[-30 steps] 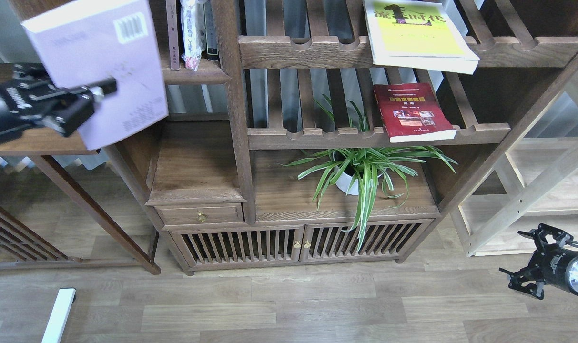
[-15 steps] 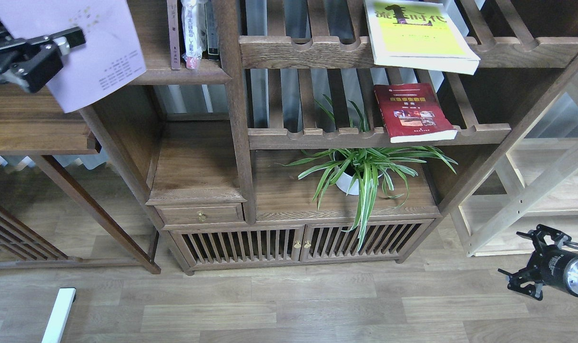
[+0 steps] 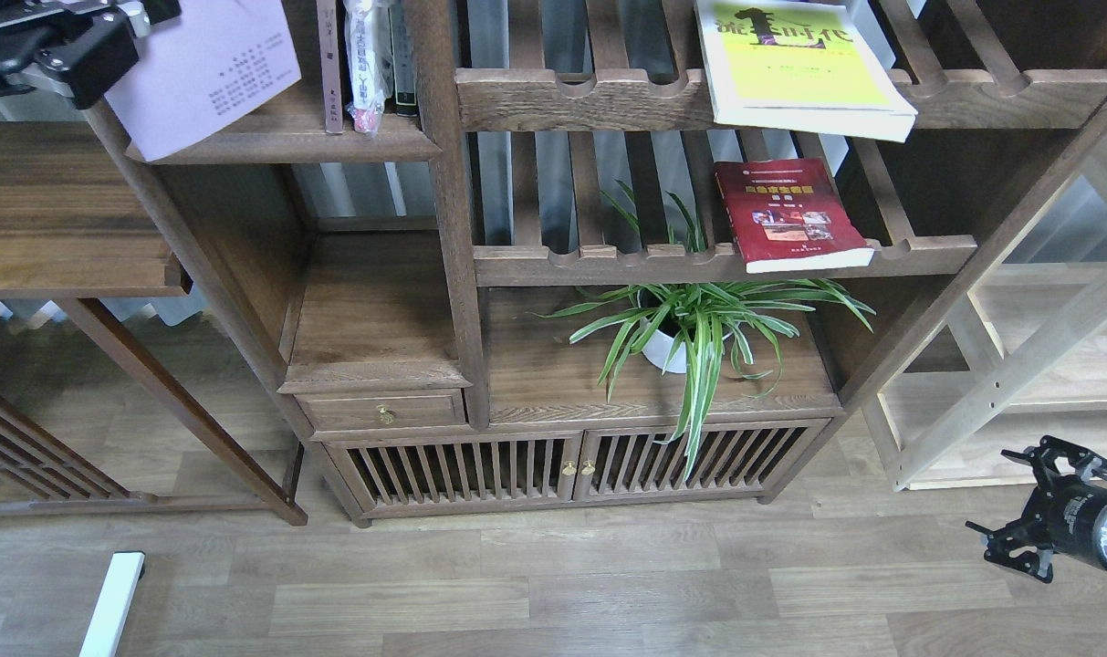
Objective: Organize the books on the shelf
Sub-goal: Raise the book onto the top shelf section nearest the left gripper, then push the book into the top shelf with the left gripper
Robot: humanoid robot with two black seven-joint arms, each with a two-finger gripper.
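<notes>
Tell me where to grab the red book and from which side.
Grip the red book by its front edge, coming from the front. It lies flat on the slatted rack with that pale page edge jutting slightly past the rail, so one finger can probably go under and one over there; the plant sits close below.

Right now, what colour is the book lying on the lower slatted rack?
Red, with gold title lettering; head view.
</notes>
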